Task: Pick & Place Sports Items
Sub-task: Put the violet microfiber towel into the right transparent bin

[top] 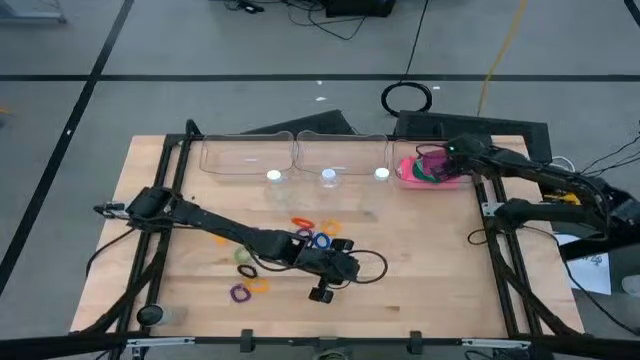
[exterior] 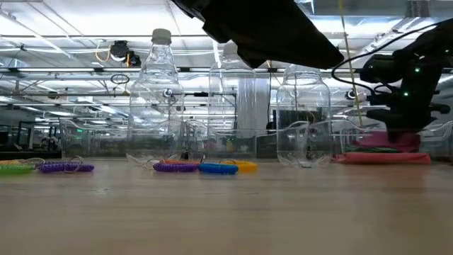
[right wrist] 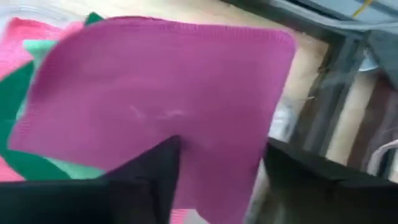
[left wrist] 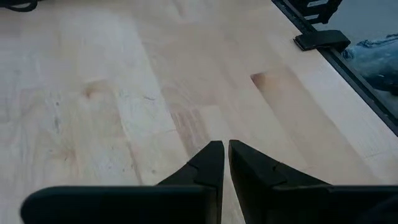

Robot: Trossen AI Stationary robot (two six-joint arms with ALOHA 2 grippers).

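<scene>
- The right gripper (top: 441, 157) hangs over the far right corner of the table (top: 420, 260), above a clear bin (top: 432, 172) that holds the flat pieces.
- In the right wrist view its two dark fingers (right wrist: 149, 171) stand apart, with the purple piece (right wrist: 161, 99) spread just ahead of them; whether the fingers touch the cloth cannot be told.
- The purple piece hides most of what lies under it: only edges of the pink piece (right wrist: 28, 34), the dark green piece (right wrist: 18, 93) and the light green piece (right wrist: 74, 171) show.
- In the low view this pile is a thin pink and green strip, partly blocked by the right gripper.
- The left gripper (top: 322, 293) is low over the middle of the table, near its front; its fingers (left wrist: 211, 163) are together with nothing between them, over bare wood.
- The small rings lie loose near the left arm, among them a purple ring (top: 239, 292), an orange ring (top: 302, 222) and a blue ring (top: 319, 240). The arm covers part of this cluster, so the count cannot be told.
- Three clear bottles (exterior: 161, 99) stand just in front of the far bins; their outlines are faint from above.
</scene>
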